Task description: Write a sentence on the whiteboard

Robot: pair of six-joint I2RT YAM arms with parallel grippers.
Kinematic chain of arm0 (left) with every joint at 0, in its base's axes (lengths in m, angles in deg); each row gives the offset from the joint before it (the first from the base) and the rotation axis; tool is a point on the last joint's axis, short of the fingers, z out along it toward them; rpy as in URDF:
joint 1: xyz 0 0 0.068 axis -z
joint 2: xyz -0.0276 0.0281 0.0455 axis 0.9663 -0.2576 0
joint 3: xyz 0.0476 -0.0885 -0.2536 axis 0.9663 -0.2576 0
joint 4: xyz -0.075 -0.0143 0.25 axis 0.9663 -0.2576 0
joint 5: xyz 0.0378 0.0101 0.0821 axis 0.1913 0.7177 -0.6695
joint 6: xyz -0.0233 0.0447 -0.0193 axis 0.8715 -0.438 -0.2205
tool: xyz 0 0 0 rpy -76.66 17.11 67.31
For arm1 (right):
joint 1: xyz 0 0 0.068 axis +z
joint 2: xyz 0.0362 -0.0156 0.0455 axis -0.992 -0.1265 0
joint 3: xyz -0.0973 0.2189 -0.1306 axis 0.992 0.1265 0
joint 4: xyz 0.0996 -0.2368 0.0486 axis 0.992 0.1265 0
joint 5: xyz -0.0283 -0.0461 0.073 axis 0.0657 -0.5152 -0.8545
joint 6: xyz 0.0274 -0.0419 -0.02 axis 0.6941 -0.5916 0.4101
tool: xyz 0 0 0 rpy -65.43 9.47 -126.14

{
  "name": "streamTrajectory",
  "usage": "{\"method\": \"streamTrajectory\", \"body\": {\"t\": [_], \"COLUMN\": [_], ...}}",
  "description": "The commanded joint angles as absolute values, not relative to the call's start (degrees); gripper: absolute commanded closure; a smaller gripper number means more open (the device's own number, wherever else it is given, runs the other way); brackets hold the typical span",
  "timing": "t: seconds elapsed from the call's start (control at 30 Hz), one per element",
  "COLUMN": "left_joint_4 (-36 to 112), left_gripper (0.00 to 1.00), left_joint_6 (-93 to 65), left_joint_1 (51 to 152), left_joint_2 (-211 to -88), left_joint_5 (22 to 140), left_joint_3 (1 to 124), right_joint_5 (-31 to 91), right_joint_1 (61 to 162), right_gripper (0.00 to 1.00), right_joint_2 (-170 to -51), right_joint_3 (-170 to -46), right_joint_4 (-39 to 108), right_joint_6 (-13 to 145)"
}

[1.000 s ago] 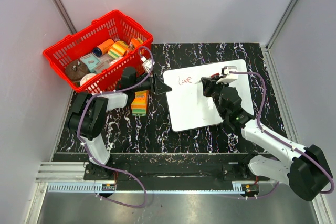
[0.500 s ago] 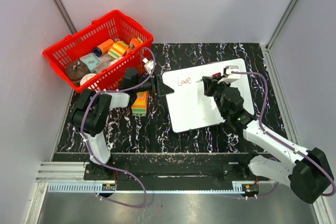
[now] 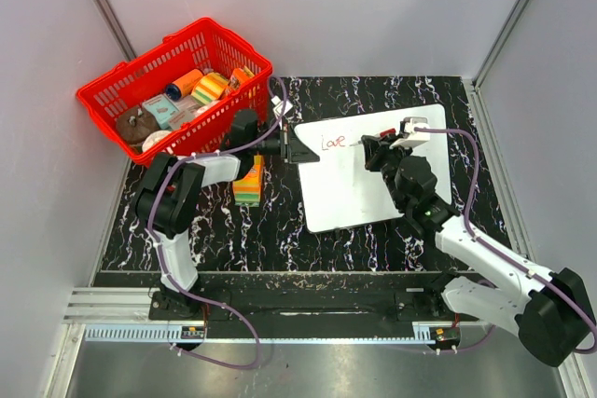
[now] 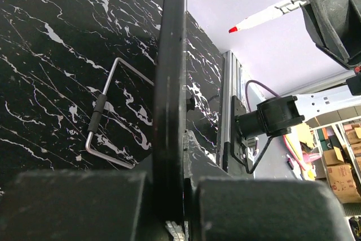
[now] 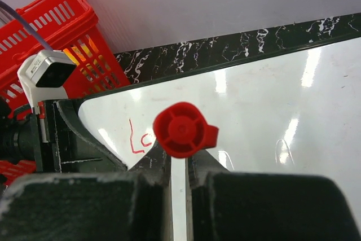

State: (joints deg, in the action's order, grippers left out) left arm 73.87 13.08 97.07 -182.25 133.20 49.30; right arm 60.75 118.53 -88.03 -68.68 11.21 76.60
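The whiteboard (image 3: 373, 188) is held up above the black marbled table, right of centre. Its dark left rim (image 4: 172, 83) stands edge-on in the left wrist view, and my left gripper (image 3: 297, 148) (image 4: 183, 179) is shut on it. Red writing (image 3: 333, 143) reading "Love" sits near the board's top left; only its first letters (image 5: 137, 139) show in the right wrist view. My right gripper (image 3: 378, 148) (image 5: 179, 167) is shut on a white pen (image 4: 271, 15) with a red cap (image 5: 180, 130), held over the board (image 5: 254, 94) just right of the word.
A red basket (image 3: 112, 100) (image 5: 51, 21) full of small items stands at the back left. A stack of coloured sponges (image 3: 248, 184) lies beside the left arm. A bent metal wire bracket (image 4: 107, 122) sticks out from the board's underside.
My left gripper has moved right above the table at the board's left edge and closed on it. The right gripper with the pen has barely moved.
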Motion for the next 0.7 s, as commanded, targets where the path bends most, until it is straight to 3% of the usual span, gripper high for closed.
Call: {"method": "streamTrajectory", "body": {"t": [0.0, 0.47, 0.67], "left_joint_4": [67.05, 67.55, 55.19], "left_gripper": [1.00, 1.00, 1.00], "left_joint_6": [-1.44, -4.17, -12.43], "left_joint_1": [96.78, 93.88, 92.65], "left_joint_2": [-182.09, -177.17, -174.44], "left_joint_5": [129.07, 139.52, 136.11], "left_joint_3": [51.18, 48.55, 49.24], "right_joint_5": [60.89, 58.17, 56.23], "right_joint_1": [117.98, 117.98, 117.98], "right_gripper": [1.00, 1.00, 1.00], "right_joint_2": [-86.35, -83.36, -85.03], "right_joint_3": [-70.73, -69.33, -67.49], "right_joint_4": [11.89, 12.07, 7.77], "right_joint_6": [75.59, 73.83, 73.13]}}
